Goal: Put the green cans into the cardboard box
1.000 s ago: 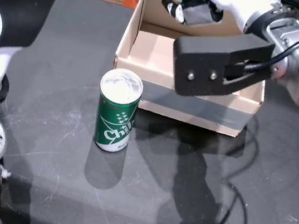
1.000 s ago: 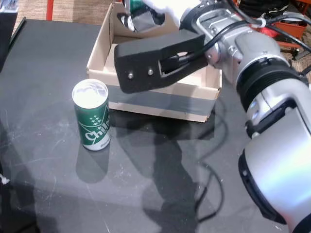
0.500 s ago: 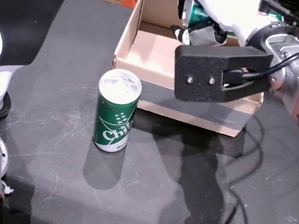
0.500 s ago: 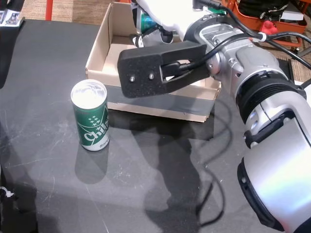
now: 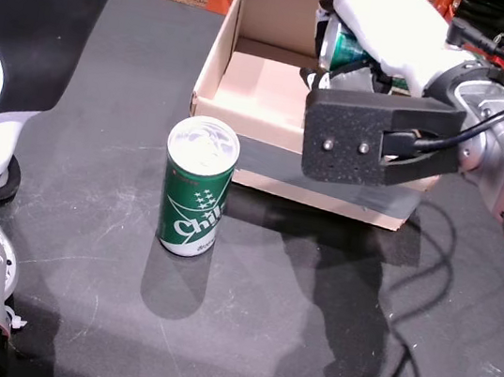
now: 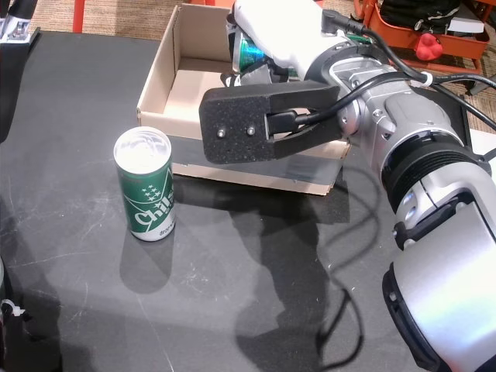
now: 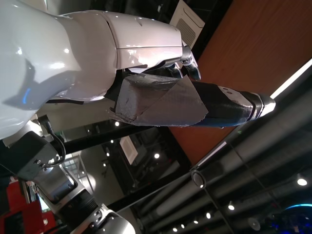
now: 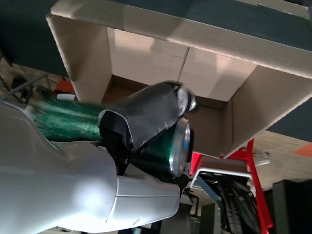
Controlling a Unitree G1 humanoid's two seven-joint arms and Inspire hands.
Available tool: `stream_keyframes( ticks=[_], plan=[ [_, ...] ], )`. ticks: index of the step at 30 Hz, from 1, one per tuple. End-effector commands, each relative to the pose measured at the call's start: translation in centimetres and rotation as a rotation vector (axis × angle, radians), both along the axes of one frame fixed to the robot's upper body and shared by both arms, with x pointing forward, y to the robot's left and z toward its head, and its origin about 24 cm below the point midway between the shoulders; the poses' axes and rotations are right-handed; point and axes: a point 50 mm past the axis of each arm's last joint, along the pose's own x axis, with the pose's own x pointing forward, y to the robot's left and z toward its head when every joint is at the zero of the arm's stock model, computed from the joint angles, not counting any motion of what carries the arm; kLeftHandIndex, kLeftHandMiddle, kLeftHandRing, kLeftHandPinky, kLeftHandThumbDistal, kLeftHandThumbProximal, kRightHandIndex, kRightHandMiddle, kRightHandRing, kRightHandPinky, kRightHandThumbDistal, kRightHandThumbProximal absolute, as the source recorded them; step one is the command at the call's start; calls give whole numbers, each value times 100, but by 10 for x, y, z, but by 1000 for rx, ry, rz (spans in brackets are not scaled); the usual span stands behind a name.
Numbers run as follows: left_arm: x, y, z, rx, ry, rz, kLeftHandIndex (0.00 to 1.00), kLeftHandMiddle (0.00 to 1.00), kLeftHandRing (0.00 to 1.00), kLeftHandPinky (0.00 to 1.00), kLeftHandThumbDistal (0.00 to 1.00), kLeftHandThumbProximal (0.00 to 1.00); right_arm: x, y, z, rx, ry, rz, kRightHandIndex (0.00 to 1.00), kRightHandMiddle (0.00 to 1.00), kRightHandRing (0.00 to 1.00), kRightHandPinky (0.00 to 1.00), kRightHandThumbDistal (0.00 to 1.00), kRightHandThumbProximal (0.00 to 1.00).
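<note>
Right arm: I am reaching it from the right side toward the far middle of the scene.
Right hand: I am wrapping my fingers around a green can, gripping it on its side.
Left arm: I am holding it up at the near left edge.
Left hand: I am keeping it raised, fingers extended together, gripping nothing.
</note>
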Motion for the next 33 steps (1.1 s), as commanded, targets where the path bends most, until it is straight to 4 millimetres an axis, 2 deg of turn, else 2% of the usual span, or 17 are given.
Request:
stream_keyframes(
  ticks=[1, 4, 7, 8, 12, 15, 19, 26, 32, 33],
  plan=[
    [-2, -1, -4, 8, 6, 2, 100, 98, 88, 89, 81, 100, 0, -7, -4, -35, 5, -25, 77, 70, 73, 82, 92, 100],
    [-1, -1, -4, 8, 4, 6, 100, 98, 87, 89, 85, 100, 0, -7, -4, -46, -12, -26, 81, 79, 82, 87, 100, 100],
    [0, -1, -4, 8, 11, 2, 100, 98, 87, 89, 88, 100, 0, -8, -4, -36, -16, -31, 84, 85, 90, 92, 100, 100],
    [0, -1, -4, 8, 10, 4, 100, 98, 87, 89, 83, 100, 0, -8, -4, -34, -15, -34, 84, 87, 92, 93, 100, 100],
    [0, 0, -3, 15, 14, 8, 100, 98, 87, 89, 84, 100, 1, -8, -4, -27, -12, -41, 84, 88, 94, 93, 100, 100],
    [1, 0, -3, 18, 13, 11, 100, 98, 87, 89, 81, 100, 1, -9, -4, -26, -11, -44, 84, 89, 94, 93, 100, 100],
    [2, -1, -2, 17, 7, 16, 100, 96, 84, 89, 83, 100, 1, -10, -4, -17, 0, -49, 84, 89, 95, 93, 100, 99],
    [8, -1, -1, 26, -17, 27, 100, 95, 86, 90, 86, 100, 2, -13, -1, -5, -2, -55, 83, 88, 95, 98, 100, 99],
    [14, 1, -1, 41, -16, 30, 99, 96, 85, 91, 86, 100, 2, -21, 7, 101, 8, -53, 86, 92, 98, 100, 100, 100],
    [14, 1, -1, 47, -19, 58, 97, 96, 83, 90, 89, 100, 2, -23, 8, 132, 13, -52, 87, 92, 98, 100, 100, 100]
  ],
)
